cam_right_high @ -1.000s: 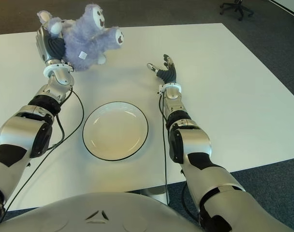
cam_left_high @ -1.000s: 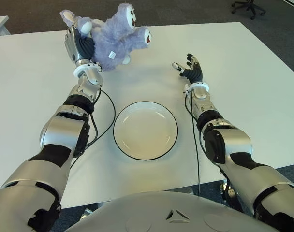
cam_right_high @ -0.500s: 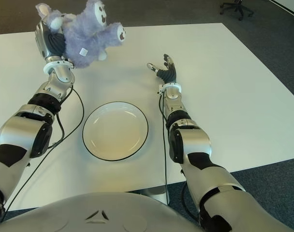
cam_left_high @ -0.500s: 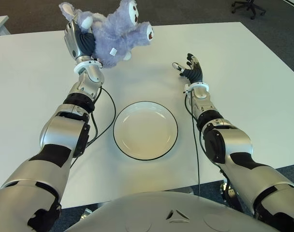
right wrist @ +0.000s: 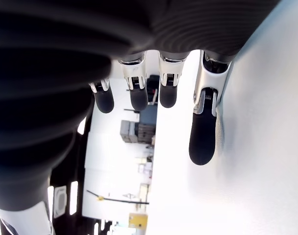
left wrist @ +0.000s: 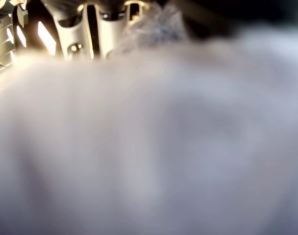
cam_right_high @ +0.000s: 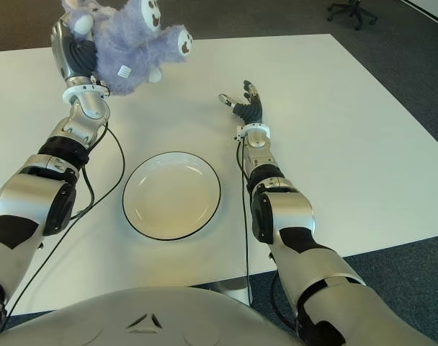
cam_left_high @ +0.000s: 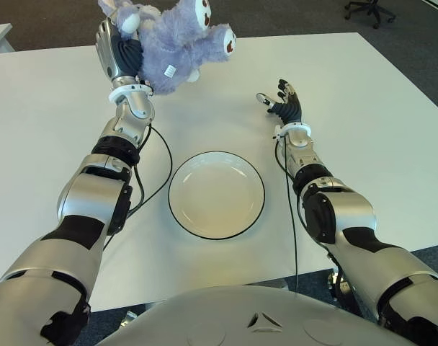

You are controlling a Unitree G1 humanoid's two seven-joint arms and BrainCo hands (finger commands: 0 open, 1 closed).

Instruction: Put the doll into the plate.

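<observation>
A fluffy purple doll (cam_left_high: pixel 177 45) hangs in the air above the far left of the white table (cam_left_high: pixel 363 115), held by my left hand (cam_left_high: pixel 122 54), whose fingers are shut on its body. Its fur (left wrist: pixel 154 142) fills the left wrist view, with two fingers (left wrist: pixel 110 27) showing past it. The white plate (cam_left_high: pixel 216 193) with a dark rim lies flat near the table's front, below and to the right of the doll. My right hand (cam_left_high: pixel 282 101) shows to the right of the plate, fingers (right wrist: pixel 203 132) spread and holding nothing.
A black cable (cam_left_high: pixel 155 180) runs along the table left of the plate, and another (cam_left_high: pixel 289 216) trails beside my right arm. Dark carpet and an office chair base (cam_left_high: pixel 369 10) lie beyond the table's far right corner.
My left hand has lifted the doll higher off the table and carried it slightly to the right. The right hand has not moved.
</observation>
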